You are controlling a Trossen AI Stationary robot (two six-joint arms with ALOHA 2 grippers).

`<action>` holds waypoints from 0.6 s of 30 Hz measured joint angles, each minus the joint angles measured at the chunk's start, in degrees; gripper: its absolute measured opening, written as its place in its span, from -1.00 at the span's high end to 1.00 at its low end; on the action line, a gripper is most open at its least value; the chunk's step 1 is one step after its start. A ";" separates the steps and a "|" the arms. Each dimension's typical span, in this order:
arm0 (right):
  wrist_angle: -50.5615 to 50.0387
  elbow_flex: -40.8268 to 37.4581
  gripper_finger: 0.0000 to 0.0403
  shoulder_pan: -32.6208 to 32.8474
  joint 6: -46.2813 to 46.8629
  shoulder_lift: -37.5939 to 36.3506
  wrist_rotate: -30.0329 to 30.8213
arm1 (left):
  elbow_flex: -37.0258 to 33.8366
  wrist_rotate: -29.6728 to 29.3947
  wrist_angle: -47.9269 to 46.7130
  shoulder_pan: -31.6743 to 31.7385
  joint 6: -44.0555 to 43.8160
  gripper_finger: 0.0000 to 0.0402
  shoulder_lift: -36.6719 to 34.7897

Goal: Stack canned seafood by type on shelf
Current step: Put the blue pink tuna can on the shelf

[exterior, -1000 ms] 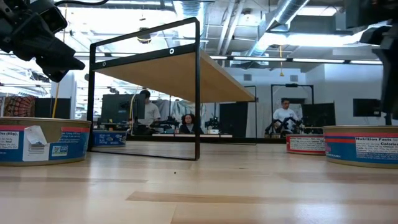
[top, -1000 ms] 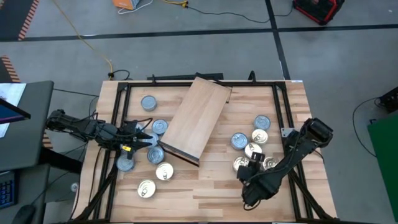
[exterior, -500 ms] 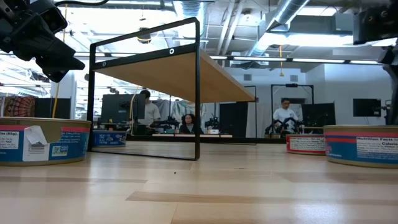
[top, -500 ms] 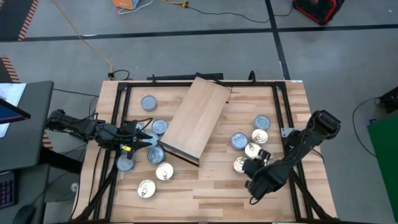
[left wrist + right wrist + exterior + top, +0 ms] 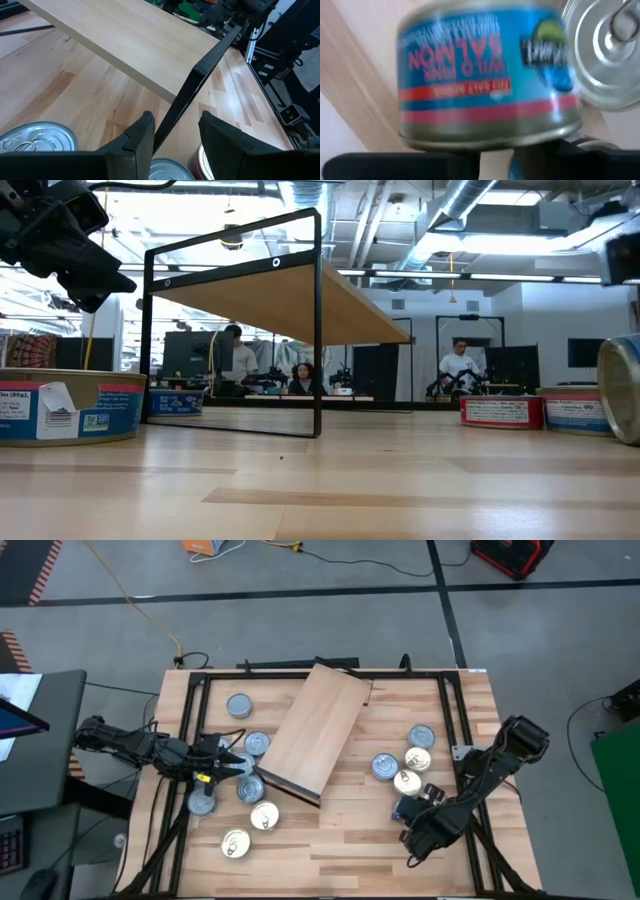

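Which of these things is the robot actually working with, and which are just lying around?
Job:
the tins
the shelf
right gripper, holding a salmon can
left gripper, at the shelf's edge

Lying about:
orange object and cables on the floor

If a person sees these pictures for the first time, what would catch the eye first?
Probably the raised wooden shelf, lying at a slant across the middle of the table with nothing on it. Next, the right gripper near the front right, lowering a blue wild pink salmon can tipped on edge. The other tins lie in two loose groups, either side of the shelf.
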 joint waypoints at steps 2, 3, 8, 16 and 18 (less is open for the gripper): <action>-0.49 0.00 0.33 -0.53 -0.31 -0.35 -0.52 | 0.00 0.01 0.00 0.00 -0.68 0.26 -0.01; -1.13 0.05 0.33 -0.87 -0.43 -0.77 -1.68 | 0.00 0.00 -0.01 0.00 -0.94 0.26 0.02; -10.06 4.66 0.33 -1.43 -0.39 -4.32 -3.79 | 0.00 0.37 -0.02 0.00 -1.88 0.26 0.02; -10.56 13.02 0.20 -3.69 -16.56 -7.87 -2.01 | 0.00 0.29 -0.02 0.00 -0.30 0.26 0.01; -9.81 14.51 0.05 -5.11 -21.48 -7.89 -1.99 | 0.00 0.02 -0.02 0.00 -0.26 0.26 -0.01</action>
